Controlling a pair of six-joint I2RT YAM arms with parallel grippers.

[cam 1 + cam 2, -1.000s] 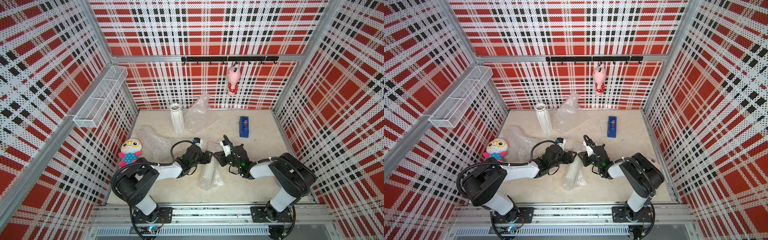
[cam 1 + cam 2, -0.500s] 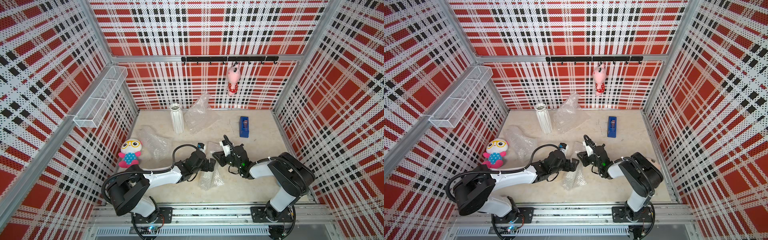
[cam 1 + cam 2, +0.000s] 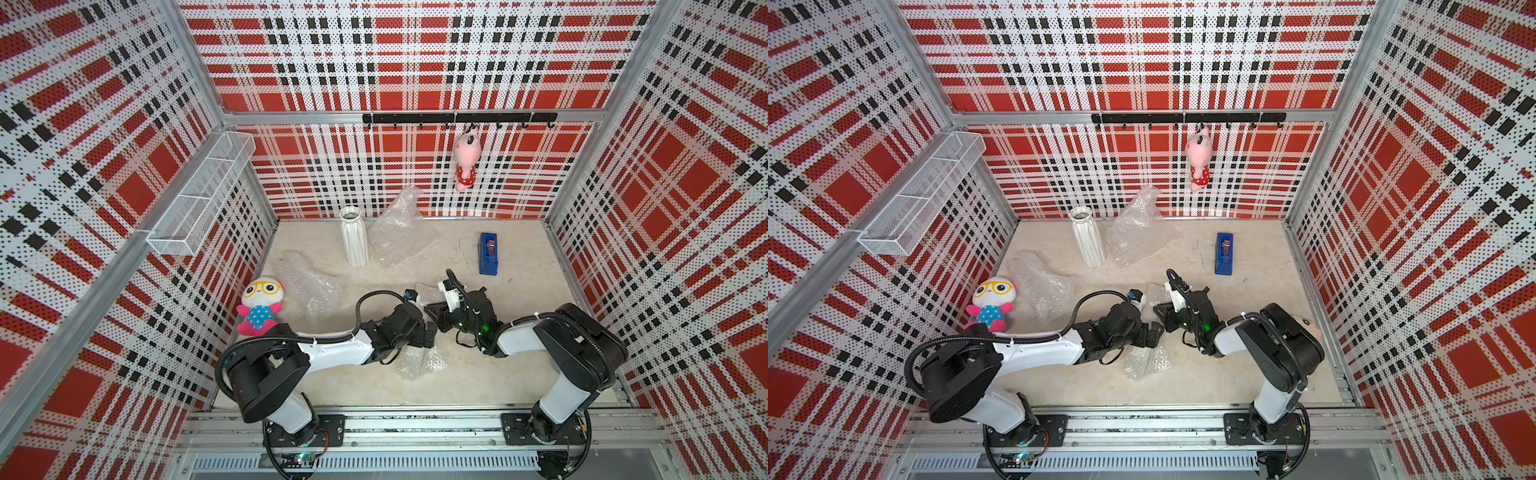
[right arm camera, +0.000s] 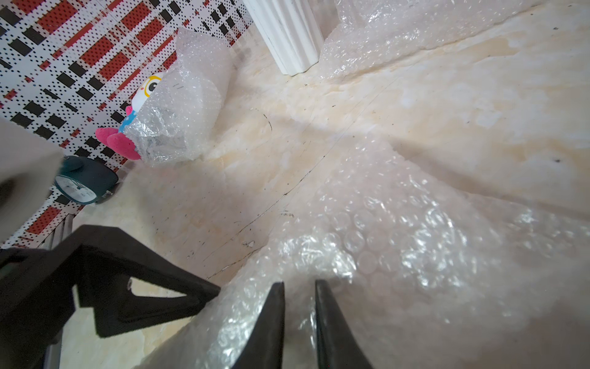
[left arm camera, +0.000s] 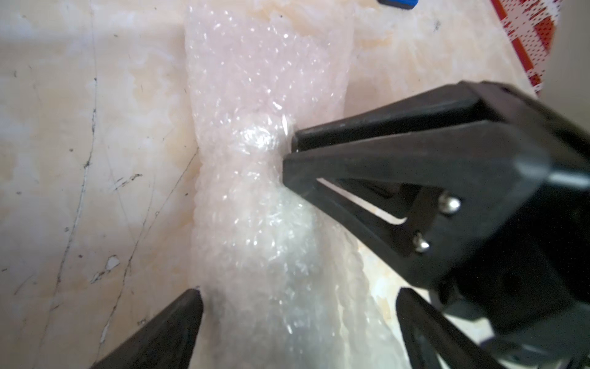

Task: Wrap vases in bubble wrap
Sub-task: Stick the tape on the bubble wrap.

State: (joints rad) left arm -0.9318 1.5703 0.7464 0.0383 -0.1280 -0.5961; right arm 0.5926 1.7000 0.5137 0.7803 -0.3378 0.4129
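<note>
Nearest the rail, the left arm (image 3: 332,353) and the right arm (image 3: 519,338) reach inward and meet over a bubble wrap bundle (image 3: 419,361) lying on the pale surface (image 3: 478,382). The left jaws are released and spread wide, with one tip on each side of the bundle and neither clasping it. The right jaws are clenched on the bundle and pinch the plastic at its side. What the bundle holds cannot be made out.

Farther in, a crumpled bubble wrap sheet (image 3: 309,286) lies just beside a plush doll (image 3: 259,305) with yellow glasses, which sits against the left wall. Near the back wall the tall white ribbed vase (image 3: 354,241) stands upright and bare. A second crumpled sheet (image 3: 395,232) touches its right side. A blue tape dispenser (image 3: 488,253) lies well apart to the right. On the back wall, a pink plush (image 3: 466,164) hangs from a black hook rail (image 3: 415,118).
</note>
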